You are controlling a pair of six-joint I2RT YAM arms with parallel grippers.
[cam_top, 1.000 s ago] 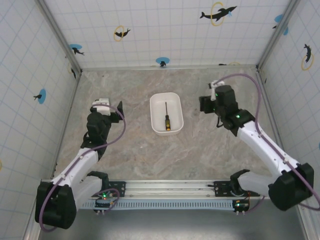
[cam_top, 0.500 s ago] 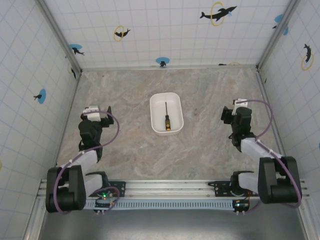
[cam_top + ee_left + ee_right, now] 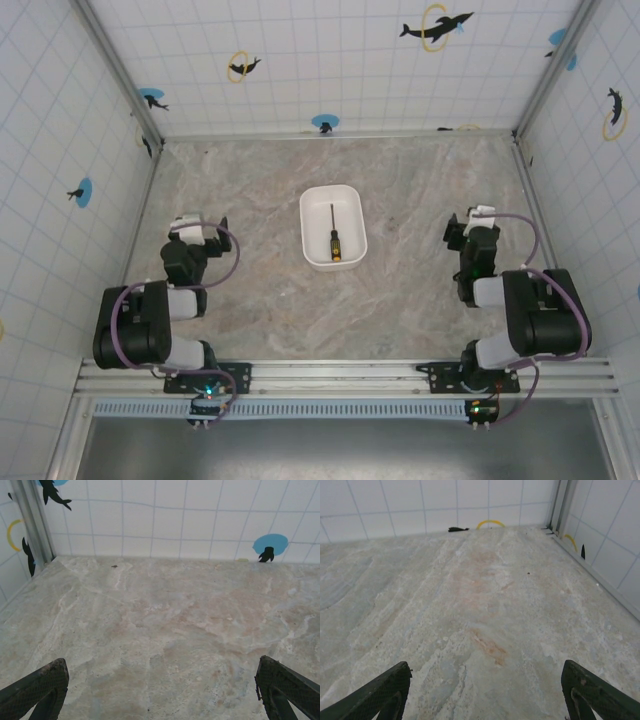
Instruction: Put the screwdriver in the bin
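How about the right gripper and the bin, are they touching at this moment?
Apart. The top external view shows a wide strip of bare table between the right gripper and the bin.

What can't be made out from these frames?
- Screwdriver tip type: too small in the top view.
- Bin depth: the top view looks straight down, so the walls don't read.
- Left gripper finger bases: cut off by the bottom edge, left wrist view.
- Right gripper: same, right wrist view.
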